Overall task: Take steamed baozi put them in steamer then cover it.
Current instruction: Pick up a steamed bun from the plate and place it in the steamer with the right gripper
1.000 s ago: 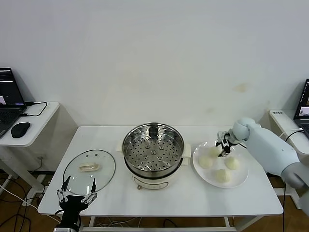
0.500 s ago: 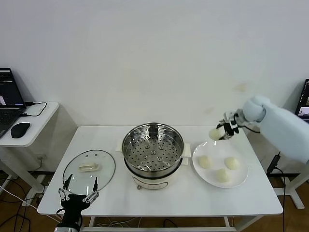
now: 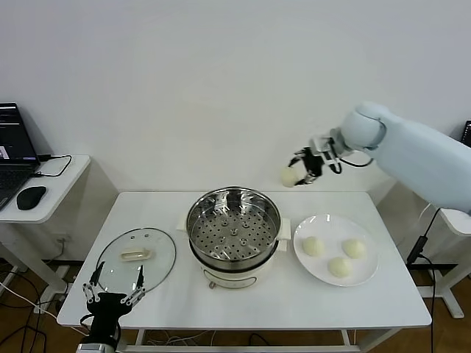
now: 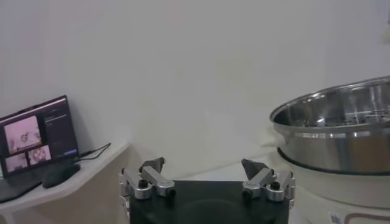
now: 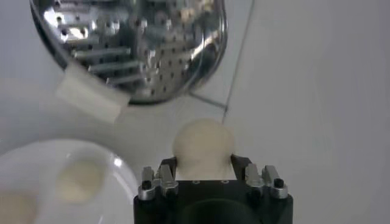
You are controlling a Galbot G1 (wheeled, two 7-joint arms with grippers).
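The right pincer (image 3: 303, 170) is in the air, above the table (image 3: 309, 309) and behind the gap between the steamer (image 3: 233, 228) and the plate (image 3: 368, 276). It is closed on one baozi (image 3: 288, 176), which sits between its two fingers; the right wrist view shows the bun (image 5: 203, 142) pressed from both sides. Three other baozi (image 3: 314, 246) lie on the white plate, to the right of the steamer. The steamer stands open in the middle of the table, its perforated tray bare. The cover (image 3: 137, 256) lies flat on the table to the left of the steamer. The left pincer (image 3: 112, 294) is at the front left edge of the table, just before the cover, with its fingers wide apart and holding nothing.
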